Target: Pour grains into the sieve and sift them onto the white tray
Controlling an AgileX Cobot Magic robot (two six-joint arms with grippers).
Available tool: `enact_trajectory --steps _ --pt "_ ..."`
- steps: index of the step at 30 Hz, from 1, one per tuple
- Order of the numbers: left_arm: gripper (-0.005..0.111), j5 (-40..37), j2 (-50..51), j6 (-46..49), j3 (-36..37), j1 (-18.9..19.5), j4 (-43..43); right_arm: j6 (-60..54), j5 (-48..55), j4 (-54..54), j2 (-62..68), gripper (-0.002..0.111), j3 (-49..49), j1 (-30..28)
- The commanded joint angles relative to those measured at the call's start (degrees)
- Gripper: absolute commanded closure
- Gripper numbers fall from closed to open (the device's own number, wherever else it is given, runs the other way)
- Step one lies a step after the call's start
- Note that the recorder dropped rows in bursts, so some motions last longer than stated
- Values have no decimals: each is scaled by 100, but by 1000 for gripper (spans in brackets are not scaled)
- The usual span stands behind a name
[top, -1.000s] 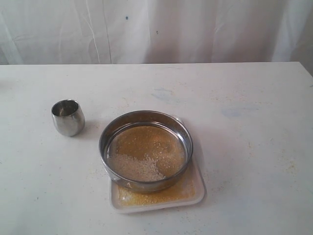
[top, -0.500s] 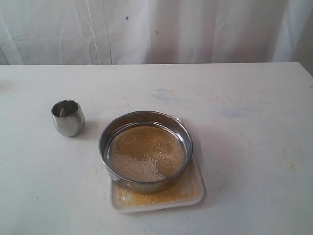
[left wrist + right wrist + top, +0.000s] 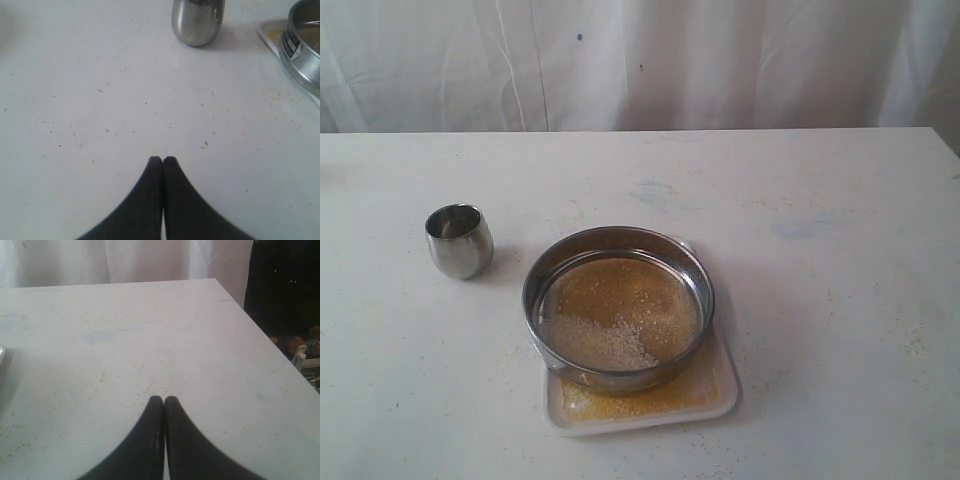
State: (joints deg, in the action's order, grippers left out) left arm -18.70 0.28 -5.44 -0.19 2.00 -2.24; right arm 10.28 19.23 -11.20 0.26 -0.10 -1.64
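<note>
The wide steel sieve (image 3: 618, 306) rests on the white tray (image 3: 722, 398) near the table's front centre. Pale coarse grains (image 3: 605, 342) lie on the mesh. Golden meal (image 3: 650, 401) covers the tray beneath and in front of the ring. In the left wrist view the sieve (image 3: 305, 47) and a tray corner (image 3: 270, 35) show at the edge. My left gripper (image 3: 162, 160) is shut and empty over bare table, well short of the cup. My right gripper (image 3: 164, 399) is shut and empty over the table's right part. Neither gripper shows in the exterior view.
A small rounded steel cup (image 3: 459, 240) stands upright to the left of the sieve, also seen as the cup (image 3: 198, 21) in the left wrist view. Stray granules dot the white table (image 3: 820, 230). The table's right edge (image 3: 260, 330) drops off beside the right gripper.
</note>
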Motion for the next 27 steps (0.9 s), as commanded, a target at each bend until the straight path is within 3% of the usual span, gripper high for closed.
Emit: enact_trajectory --steps 1,8,14,27 --pt "107 -78 -28 -13 19 4 -28 -3 -5 -42 -26 108 10 -23" --pt "107 -43 -28 -42 19 4 -51 -3 -5 -42 -26 108 10 -23" --pt "107 625 -28 -33 19 4 -76 -3 8 -42 -26 108 10 -23" --pt "107 625 -28 -33 19 4 -76 -3 -3 -42 -26 108 10 -23"
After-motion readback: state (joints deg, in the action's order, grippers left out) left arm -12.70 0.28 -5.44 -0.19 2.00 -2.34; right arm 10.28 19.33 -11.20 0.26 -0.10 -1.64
